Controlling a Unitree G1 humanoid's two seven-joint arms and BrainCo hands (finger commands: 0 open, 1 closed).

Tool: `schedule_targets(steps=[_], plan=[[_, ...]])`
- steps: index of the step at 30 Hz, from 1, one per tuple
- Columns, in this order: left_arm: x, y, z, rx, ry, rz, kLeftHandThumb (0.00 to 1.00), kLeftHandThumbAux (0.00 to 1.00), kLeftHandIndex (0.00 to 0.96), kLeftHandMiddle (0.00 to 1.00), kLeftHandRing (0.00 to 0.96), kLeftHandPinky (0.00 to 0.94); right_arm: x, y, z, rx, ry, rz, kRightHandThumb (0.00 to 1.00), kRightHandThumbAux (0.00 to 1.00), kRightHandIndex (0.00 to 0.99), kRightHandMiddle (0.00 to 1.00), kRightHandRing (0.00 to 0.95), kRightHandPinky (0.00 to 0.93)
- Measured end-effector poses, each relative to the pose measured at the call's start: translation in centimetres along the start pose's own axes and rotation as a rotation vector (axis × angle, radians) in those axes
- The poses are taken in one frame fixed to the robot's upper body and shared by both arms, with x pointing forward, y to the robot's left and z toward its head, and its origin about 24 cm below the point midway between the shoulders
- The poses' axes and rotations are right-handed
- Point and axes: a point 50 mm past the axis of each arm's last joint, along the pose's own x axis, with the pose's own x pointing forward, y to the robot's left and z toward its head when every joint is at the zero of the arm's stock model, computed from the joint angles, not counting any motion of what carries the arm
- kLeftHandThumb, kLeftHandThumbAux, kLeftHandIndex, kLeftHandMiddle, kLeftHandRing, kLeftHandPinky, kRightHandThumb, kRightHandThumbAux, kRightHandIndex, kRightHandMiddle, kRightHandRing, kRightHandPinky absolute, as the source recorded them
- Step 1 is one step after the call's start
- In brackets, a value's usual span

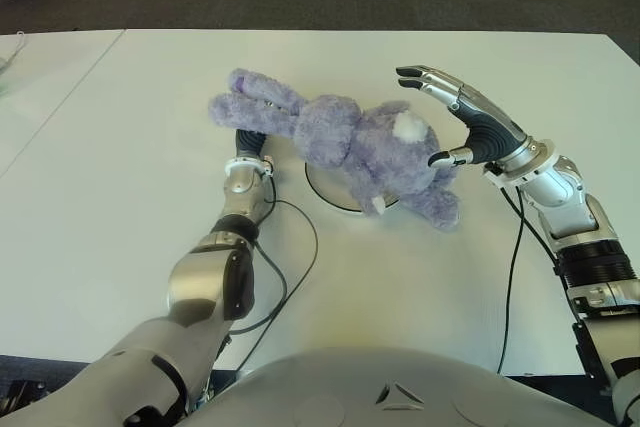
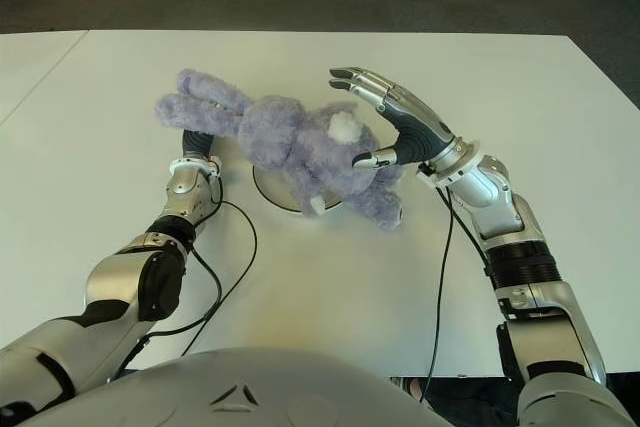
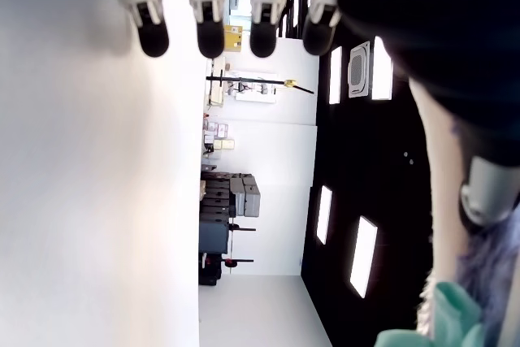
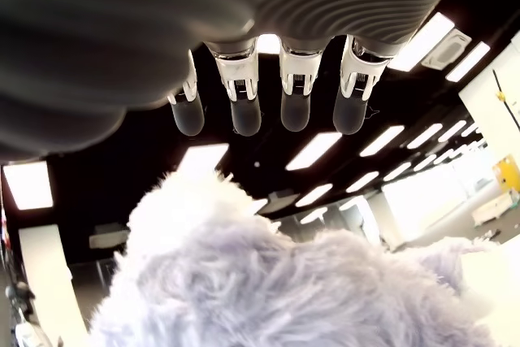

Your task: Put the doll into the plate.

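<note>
— The right hand (image 1: 455,112) has its fingers stretched out and spread, thumb tip just at the doll's (image 1: 350,142) fluffy rear end. It grips nothing; from its own wrist camera the fingers (image 4: 244,107) stand straight above the fur, with a gap showing.

— And the left hand (image 1: 248,147)?

— Tucked under the doll's long ears, on the robot's left of the plate (image 1: 325,190). Its four fingertips (image 3: 207,34) reach out straight along the table (image 1: 120,147), with nothing between them. Open too, I'd say, like a scoop under the ears.

— So who is holding the doll?

— Nobody, as far as I can see. It lies across the plate on its own, body over the black rim, ears spilling off toward the left hand, legs hanging over the edge toward the right hand. Only a slice of the plate shows beneath it.

— Why are the hands flanking it like that?

— My guess: one at each end to steady or nudge it. The doll is wider than the plate, so it flops over both sides. It sits between the two hands.
</note>
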Motion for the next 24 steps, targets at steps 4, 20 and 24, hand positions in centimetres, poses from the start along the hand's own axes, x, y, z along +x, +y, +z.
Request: schedule_targets(steps=[4,20,24], plan=[[0.0,0.0,0.0,0.000,0.000,0.000,0.000,0.483,0.030,0.053,0.051,0.058,0.0,-0.1,0.0,0.015,-0.003,0.002,0.058,0.172,0.000,0.000,0.000,0.000],[0.0,0.0,0.0,-0.004,0.000,0.002,0.000,0.482,0.036,0.060,0.057,0.065,-1.9,-1.1,-2.4,0.061,0.093,-0.063,0.071,0.234,0.000,0.000,0.000,0.000],[0.0,0.0,0.0,-0.004,0.000,0.002,0.000,0.480,0.034,0.054,0.053,0.060,-2.4,-1.8,-3.2,0.053,0.125,-0.104,0.067,0.259,0.000,0.000,0.000,0.000]])
